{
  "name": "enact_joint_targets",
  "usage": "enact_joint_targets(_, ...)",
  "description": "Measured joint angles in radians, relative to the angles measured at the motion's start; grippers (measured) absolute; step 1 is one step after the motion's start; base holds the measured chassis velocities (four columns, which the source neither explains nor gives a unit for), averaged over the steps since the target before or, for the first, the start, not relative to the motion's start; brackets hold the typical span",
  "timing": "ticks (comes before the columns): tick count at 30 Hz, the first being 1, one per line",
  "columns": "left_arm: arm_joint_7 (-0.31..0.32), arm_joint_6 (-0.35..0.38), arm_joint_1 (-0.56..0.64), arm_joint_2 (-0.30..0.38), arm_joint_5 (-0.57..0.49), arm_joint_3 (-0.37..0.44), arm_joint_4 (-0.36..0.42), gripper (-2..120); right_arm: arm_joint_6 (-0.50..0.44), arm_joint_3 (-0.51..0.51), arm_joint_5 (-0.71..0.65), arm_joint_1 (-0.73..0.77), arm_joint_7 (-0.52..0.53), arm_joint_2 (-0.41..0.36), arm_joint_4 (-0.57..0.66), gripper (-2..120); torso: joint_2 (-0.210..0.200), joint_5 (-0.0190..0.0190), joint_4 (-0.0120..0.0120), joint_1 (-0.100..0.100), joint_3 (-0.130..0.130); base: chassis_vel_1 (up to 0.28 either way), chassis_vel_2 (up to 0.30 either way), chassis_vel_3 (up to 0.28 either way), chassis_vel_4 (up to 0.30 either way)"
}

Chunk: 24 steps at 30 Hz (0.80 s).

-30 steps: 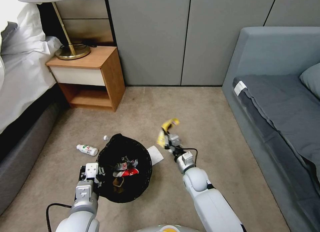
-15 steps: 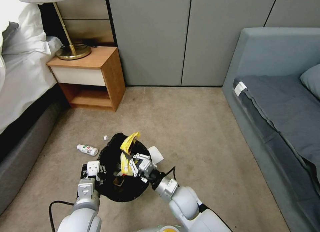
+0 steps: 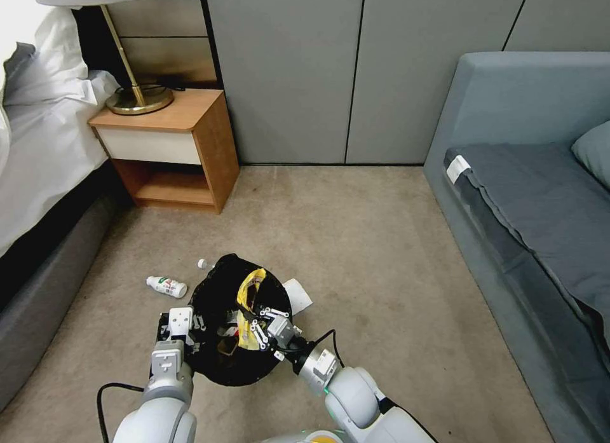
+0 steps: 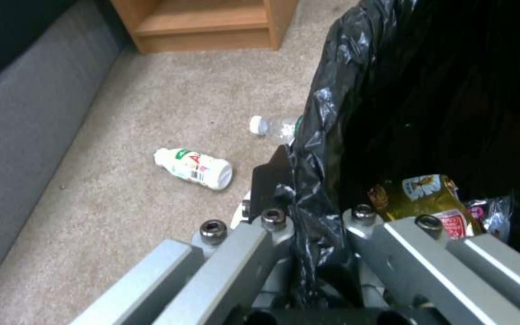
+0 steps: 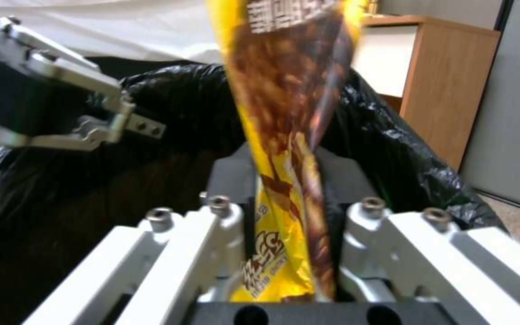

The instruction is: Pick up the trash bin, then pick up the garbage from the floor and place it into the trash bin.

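Observation:
The trash bin (image 3: pixel 216 360), lined with a black bag (image 4: pixel 392 90), is held at its near-left rim by my left gripper (image 3: pixel 181 325), whose fingers pinch the bag-covered edge (image 4: pixel 308 216). Over the bin's mouth, my right gripper (image 3: pixel 260 328) is opening around a yellow snack wrapper (image 3: pixel 250 293) that stands upright between its pads (image 5: pixel 284 135). Other wrappers (image 4: pixel 429 194) lie inside the bin. Garbage on the floor: a white bottle (image 3: pixel 166 285), a small clear bottle (image 4: pixel 272 128) behind the bin, and white paper (image 3: pixel 297 295) at its right.
A wooden nightstand (image 3: pixel 171 144) with a brass lamp (image 3: pixel 136 100) stands at the back left beside the bed (image 3: pixel 38 150). A grey sofa (image 3: pixel 534 195) runs along the right. Beige carpet (image 3: pixel 368 252) lies open between them, with grey wall panels behind.
My right gripper swung left from over the floor to above the bin with the yellow wrapper, then sank a little lower into the bin's mouth. The left gripper kept its hold.

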State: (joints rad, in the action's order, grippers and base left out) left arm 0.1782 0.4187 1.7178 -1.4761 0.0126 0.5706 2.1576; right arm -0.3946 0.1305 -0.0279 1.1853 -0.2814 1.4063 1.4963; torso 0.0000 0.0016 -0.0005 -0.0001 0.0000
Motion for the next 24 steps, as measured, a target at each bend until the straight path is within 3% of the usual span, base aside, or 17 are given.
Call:
enact_joint_targets(2,0.0,-0.001,0.002,0.0,0.0,0.0,0.001,1,0.003,0.0,-0.001,-0.003,0.001,0.001,0.0,28,0.0,-0.0001,0.0001,0.0,0.0,0.0,0.0,0.0,0.0)
enact_joint_targets(4,-0.001,-0.002,0.008,0.0,0.001,0.001,0.005,1,0.014,0.004,-0.005,-0.011,0.004,0.003,0.002,46,0.0,-0.0005,0.0001,0.0,0.0,0.0,0.0,0.0,0.0)
enact_joint_targets(5,-0.001,-0.002,0.008,0.0,0.001,0.001,0.005,1,0.014,0.004,-0.005,-0.011,0.004,0.003,0.002,46,0.0,-0.0005,0.0001,0.0,0.0,0.0,0.0,0.0,0.0)
enact_joint_targets(7,-0.001,-0.002,0.009,0.002,0.001,0.001,0.006,1,0.02,0.005,-0.009,-0.016,0.005,-0.004,0.009,60,0.0,-0.0011,0.0003,0.0,0.0,0.0,0.0,0.0,0.0)
enact_joint_targets(17,-0.002,-0.002,0.009,0.004,0.005,-0.001,0.006,1,0.025,0.015,-0.013,-0.013,0.006,-0.026,0.034,96,0.0,-0.0015,0.0004,0.0,0.0,0.0,0.0,0.0,0.0)
enact_joint_targets(24,-0.003,-0.002,0.007,0.01,0.005,0.002,-0.001,1,0.019,0.014,-0.015,-0.005,0.01,-0.044,0.105,100,0.0,-0.0013,0.0006,0.0,0.0,0.0,0.0,0.0,0.0)
